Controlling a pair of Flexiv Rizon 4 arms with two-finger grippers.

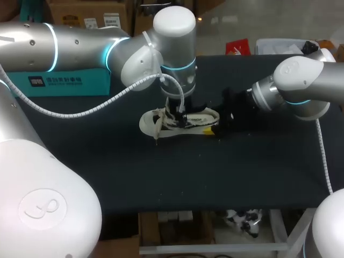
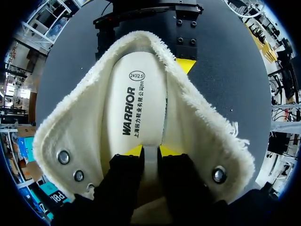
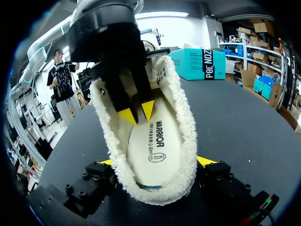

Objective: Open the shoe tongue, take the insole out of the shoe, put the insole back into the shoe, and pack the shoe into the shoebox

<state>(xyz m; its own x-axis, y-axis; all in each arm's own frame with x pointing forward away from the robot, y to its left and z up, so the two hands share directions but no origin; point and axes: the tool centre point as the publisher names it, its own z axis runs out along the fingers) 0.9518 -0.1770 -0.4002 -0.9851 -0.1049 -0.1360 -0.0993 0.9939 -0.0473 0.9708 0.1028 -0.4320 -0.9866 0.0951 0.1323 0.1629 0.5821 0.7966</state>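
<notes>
If the left tool (image 2: 151, 150), not yet pinched on the insole (image 2: 136, 108), slips, the insole could bunch up inside the shoe (image 2: 70, 141) the right tool (image 3: 156, 161) clamps.

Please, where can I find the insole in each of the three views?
Head view: inside the shoe, under the left gripper.
Left wrist view: the insole lies just ahead of this gripper, ringed by fleece lining.
Right wrist view: straight ahead, with the left gripper's tips on it.
Shared landmark: the fleece lining.
</notes>
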